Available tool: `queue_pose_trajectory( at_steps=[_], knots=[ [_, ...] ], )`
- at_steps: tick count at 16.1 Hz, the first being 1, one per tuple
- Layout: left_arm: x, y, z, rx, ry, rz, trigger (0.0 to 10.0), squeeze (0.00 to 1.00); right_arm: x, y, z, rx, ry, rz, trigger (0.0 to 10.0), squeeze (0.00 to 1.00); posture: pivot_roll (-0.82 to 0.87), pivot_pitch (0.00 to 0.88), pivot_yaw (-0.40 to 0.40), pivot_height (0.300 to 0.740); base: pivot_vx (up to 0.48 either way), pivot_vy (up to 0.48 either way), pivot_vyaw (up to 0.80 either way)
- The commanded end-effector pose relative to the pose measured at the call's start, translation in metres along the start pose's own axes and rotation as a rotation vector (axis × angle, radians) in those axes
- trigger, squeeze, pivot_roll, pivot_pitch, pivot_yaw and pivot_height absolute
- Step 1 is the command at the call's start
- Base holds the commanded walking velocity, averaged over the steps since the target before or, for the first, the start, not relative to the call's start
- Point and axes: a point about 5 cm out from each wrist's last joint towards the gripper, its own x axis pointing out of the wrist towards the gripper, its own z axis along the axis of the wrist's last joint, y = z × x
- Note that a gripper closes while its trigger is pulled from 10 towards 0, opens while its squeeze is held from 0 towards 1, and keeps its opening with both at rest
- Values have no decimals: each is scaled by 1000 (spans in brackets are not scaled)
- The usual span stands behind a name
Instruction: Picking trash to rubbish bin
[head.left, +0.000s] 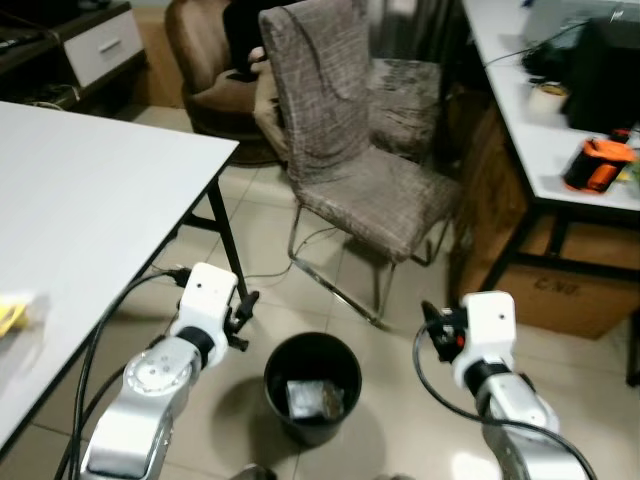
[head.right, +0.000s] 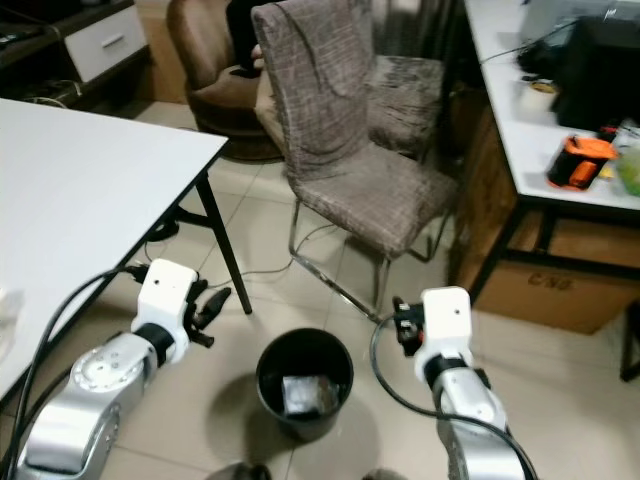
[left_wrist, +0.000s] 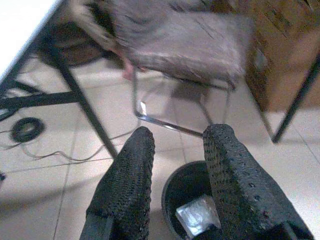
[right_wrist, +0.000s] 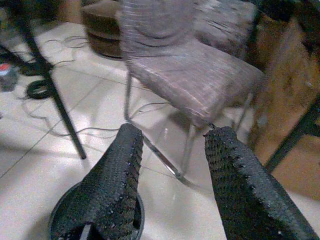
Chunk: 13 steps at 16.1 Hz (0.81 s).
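A black rubbish bin (head.left: 312, 385) stands on the tiled floor between my two arms, with a crumpled silvery wrapper (head.left: 315, 398) lying inside it. My left gripper (head.left: 243, 315) hangs just left of the bin beside the table leg, open and holding nothing. In the left wrist view its fingers (left_wrist: 127, 185) frame the bin (left_wrist: 172, 182) and the wrapper (left_wrist: 197, 217). Right of the bin, my right gripper (head.left: 432, 335) is also open and holds nothing. A small yellow item (head.left: 10, 315) lies on the white table at my near left, blurred.
The white table (head.left: 90, 200) with black legs fills the left. A fabric-covered chair (head.left: 350, 150) stands straight ahead past the bin. A desk (head.left: 550, 140) with an orange tool and a cardboard box (head.left: 570, 290) under it lies to the right. Cables trail on the floor.
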Motion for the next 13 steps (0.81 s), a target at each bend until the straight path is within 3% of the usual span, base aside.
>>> queue_pose_trajectory(
  at_steps=[1, 7, 13],
  knots=[
    [-3, 1, 0, -6, 3, 14, 10000, 0, 3, 0, 4, -6, -18, 5, 10000, 0, -44, 3, 17, 740, -277, 0, 0],
    [-4, 2, -2, -1, 9, 16, 10000, 0, 6, 0, 4, -14, -14, 21, 10000, 0, -43, 0, 9, 740, -280, 0, 0],
    [-8, -6, -7, -8, 16, 11, 10000, 0, 5, 0, 3, -42, -4, 50, 10000, 0, -42, 0, -26, 740, -278, 0, 0]
  ],
)
